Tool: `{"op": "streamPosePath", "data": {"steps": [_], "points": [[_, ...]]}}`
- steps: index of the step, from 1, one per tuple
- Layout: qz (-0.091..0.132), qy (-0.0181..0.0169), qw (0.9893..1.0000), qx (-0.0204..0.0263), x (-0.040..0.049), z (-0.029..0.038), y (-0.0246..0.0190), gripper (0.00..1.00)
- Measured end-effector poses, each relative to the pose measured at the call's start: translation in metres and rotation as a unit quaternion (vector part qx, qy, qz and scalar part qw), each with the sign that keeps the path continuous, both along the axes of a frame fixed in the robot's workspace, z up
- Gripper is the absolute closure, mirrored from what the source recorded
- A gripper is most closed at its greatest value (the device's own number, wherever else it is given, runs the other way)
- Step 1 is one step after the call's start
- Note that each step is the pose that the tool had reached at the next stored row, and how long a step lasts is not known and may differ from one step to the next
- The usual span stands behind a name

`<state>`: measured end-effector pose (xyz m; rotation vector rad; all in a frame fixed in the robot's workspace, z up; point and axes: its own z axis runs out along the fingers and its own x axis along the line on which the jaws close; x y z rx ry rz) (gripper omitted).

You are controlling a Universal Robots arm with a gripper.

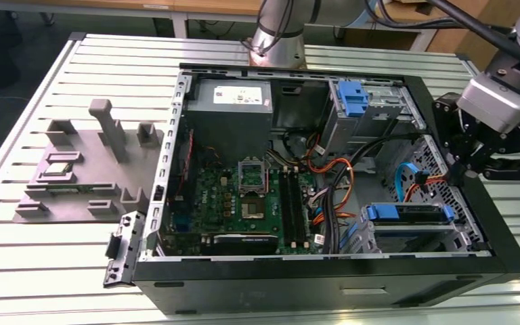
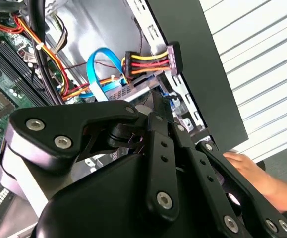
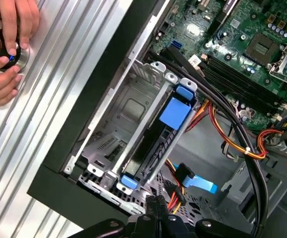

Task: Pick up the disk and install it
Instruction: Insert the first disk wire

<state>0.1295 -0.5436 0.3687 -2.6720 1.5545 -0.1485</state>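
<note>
Disk (image 3: pixel 152 150), blue-railed and dark-edged, sits on edge in the drive cage (image 3: pixel 126 106); hand (image 3: pixel 155 203) pinched closed, holding nothing.

We see our single arm (image 1: pixel 278 27) rise from its silver base at the back, then reach across to the exterior view's right, with the wrist (image 1: pixel 513 95) bent downward. Our black gripper (image 1: pixel 454 169) points down at a tilt. In the first wrist view its fingertips (image 3: pixel 151 206) press together, holding nothing.
</note>
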Motion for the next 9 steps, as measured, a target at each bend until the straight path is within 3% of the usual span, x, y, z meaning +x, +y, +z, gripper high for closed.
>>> {"op": "streamPosePath", "data": {"steps": [2,4,9], "points": [[0.000,0.0000,1.0000,0.0000,0.0002,-0.0001,0.0005,0.90],[0.000,0.0000,1.0000,-0.0001,0.0004,0.0000,0.0072,0.90],[0.000,0.0000,1.0000,-0.0001,0.0004,0.0000,0.0074,0.90]]}}
